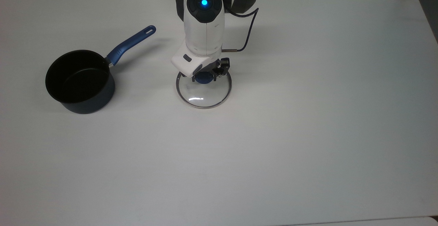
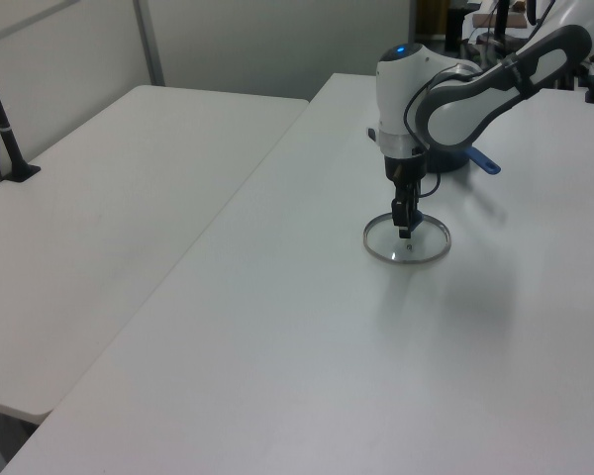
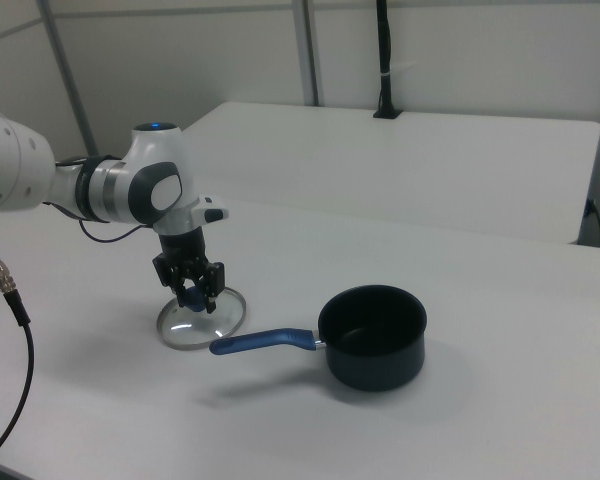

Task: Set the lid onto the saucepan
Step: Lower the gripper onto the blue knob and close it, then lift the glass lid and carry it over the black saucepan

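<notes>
Counted from the biggest down: one white table [image 1: 308,133] under the work, with a second table [image 2: 129,198] beside it in the left view; one arm [image 1: 204,27]; one saucepan [image 1: 80,82]; one lid [image 1: 204,94]; one gripper [image 1: 204,77]. Standing upright and uncovered towards the top view's left, the saucepan, black inside, with its long blue handle [image 1: 131,44] slanting up and to the top view's right, slot end farthest from the pot. Well apart from it, nearer the middle of the table, the lid, apparently lying flat on the surface, rim unobstructed. Pointing straight down over the lid's centre, the gripper, fingers drawn partly in on either side of the blue knob [image 1: 202,79] and, to judge by how closely they flank it, still closing on it; same reading in the right view, with the gripper [image 3: 195,295] down on the lid [image 3: 202,322]. Deciding relation for the coming move: saucepan to the top view's left of the gripper, at about the same depth on the table, and to the right view's right, with the handle end reaching towards the lid there. So, probably: lift clear of the table, carry across towards the top view's left, high enough to pass the pot's wall, then centre over the opening and lower. No long axis to mind on the round lid.
</notes>
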Controlling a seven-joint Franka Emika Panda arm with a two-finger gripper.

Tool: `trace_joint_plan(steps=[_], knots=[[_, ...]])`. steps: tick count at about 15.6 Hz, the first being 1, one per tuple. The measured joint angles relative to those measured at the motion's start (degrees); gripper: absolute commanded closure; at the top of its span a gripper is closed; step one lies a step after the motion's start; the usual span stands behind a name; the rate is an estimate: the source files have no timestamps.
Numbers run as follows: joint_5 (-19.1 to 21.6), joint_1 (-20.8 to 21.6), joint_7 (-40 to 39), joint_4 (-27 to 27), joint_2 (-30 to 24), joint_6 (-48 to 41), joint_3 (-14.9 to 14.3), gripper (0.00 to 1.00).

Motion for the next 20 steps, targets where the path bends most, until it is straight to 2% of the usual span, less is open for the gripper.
trace_joint_plan(steps=[7,12,16,20], knots=[[0.0,-0.37,0.02,1.83,-3.26,-4.71,-0.27,0.41],[-0.01,-1.89,0.12,9.88,-3.98,-10.08,-0.64,0.41],[-1.2,-6.86,-2.84,14.04,-3.99,-10.52,-0.97,0.4],[-1.51,-15.25,-12.71,14.56,-3.65,-10.53,-1.93,0.4]])
